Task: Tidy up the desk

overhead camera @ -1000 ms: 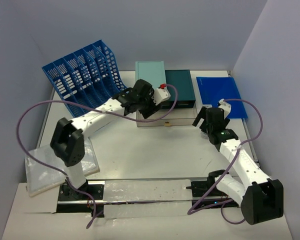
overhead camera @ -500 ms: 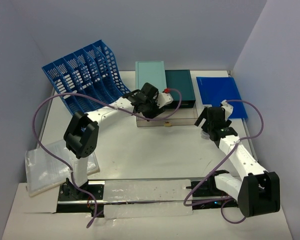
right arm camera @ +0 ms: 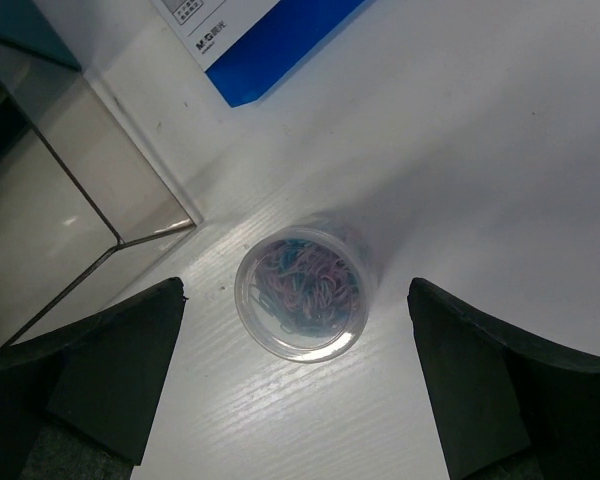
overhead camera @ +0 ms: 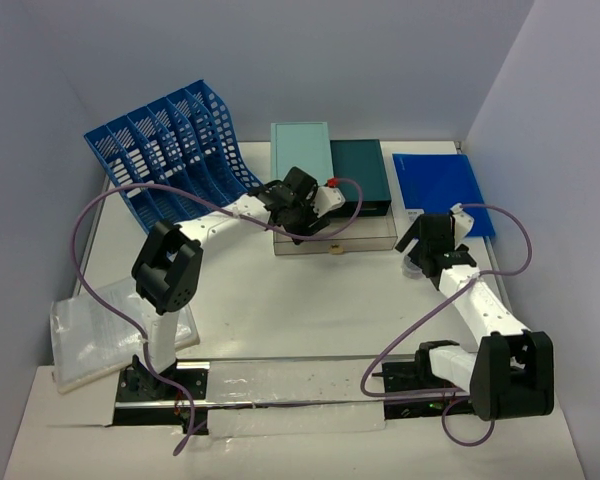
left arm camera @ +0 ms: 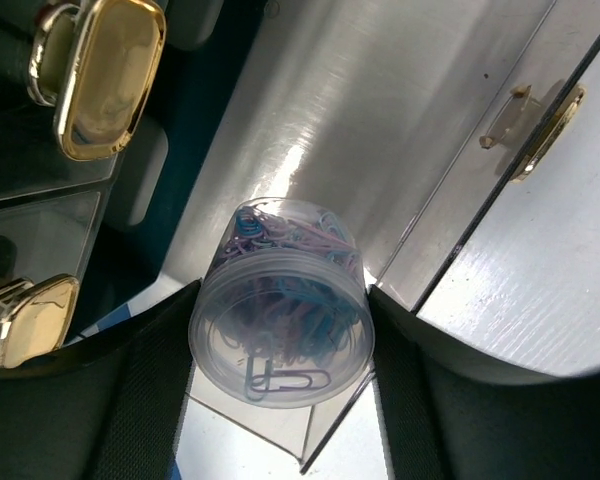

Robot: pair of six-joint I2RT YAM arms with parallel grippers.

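From overhead, the left pincer (overhead camera: 302, 213) hides its gripped clip tub (left arm camera: 280, 300).

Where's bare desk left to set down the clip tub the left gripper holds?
The widest bare patch of the desk lies mid-table, between the open drawer and the base rail. The back is crowded: blue file rack, light drawer box, dark drawer box, blue folder. Skip the right side: a second clip tub sits under the open right gripper, untouched.
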